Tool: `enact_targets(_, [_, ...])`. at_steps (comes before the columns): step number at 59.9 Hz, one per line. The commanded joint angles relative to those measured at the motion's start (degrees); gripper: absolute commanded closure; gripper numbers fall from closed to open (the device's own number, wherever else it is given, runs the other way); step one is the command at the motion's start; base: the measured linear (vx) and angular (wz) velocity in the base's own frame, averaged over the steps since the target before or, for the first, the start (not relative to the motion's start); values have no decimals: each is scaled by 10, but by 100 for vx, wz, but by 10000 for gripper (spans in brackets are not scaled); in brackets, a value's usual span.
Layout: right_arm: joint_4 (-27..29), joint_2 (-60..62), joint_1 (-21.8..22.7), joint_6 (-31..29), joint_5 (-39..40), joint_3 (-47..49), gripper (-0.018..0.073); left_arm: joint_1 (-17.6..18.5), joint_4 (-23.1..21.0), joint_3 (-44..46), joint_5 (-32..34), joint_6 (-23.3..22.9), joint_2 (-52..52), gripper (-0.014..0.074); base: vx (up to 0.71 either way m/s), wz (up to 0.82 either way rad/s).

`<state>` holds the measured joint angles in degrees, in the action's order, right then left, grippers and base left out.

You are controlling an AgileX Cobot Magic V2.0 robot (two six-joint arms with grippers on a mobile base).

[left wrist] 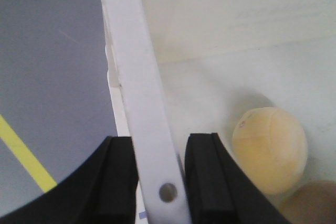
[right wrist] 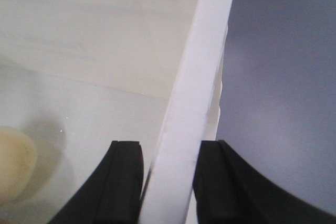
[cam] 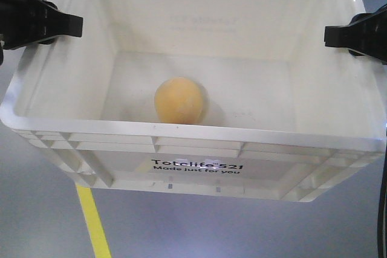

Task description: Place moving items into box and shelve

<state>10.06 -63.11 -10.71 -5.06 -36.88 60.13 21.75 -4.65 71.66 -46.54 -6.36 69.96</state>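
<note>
Closest to you is the near long wall of the white box [cam: 193,143], ribbed under its rim and printed "Totelife 521 Made just for you" [cam: 196,166]. Inside, the pale yellow-orange lump [cam: 180,99] lies on the box floor right against that near wall, a little left of its middle. The pinkish-brown lump [left wrist: 315,203] shows only in your left wrist view (a sliver at the picture's lower right), pressed close beside the yellow one; from the front the near wall hides it.

Your left hand [left wrist: 157,182] is clamped on the box's left end wall, one black finger [left wrist: 118,182] outside and the other inside, both flat against the plastic. Your right hand [right wrist: 168,182] grips the right end wall the same way, fingers straddling the rim.

Grey floor [cam: 242,228] shows around the box, with a yellow line [cam: 94,222] running under its near left corner.
</note>
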Motion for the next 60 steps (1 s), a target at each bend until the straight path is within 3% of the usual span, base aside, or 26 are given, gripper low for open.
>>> enact_targets(1, [33,15,-6,-6,83,26,565,17,-63,25,89,15,-25,603,-4,63])
enact_targets(31, [33,15,-6,-6,83,26,565,17,-63,25,89,15,-25,603,-4,54])
enact_targets(60, [33,15,-6,-6,83,26,565,17,-63,25,89,15,-25,603,-4,28])
